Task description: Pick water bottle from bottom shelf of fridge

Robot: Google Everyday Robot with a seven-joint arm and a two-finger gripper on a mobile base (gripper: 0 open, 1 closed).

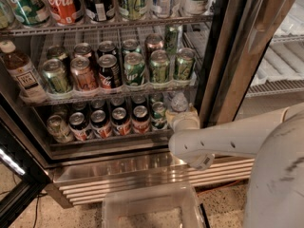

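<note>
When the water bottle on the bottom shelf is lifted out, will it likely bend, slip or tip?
The water bottle looks like thin clear plastic, so it will probably dent under a firm squeeze. It stands close beside a soda can on the bottom shelf, so tilting it may nudge that can. The gripper is right in front of it.

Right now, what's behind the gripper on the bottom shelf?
The water bottle, upper part only, shows just behind the gripper, at the right end of the bottom shelf, beside soda cans. The gripper covers its lower body; contact cannot be told.
</note>
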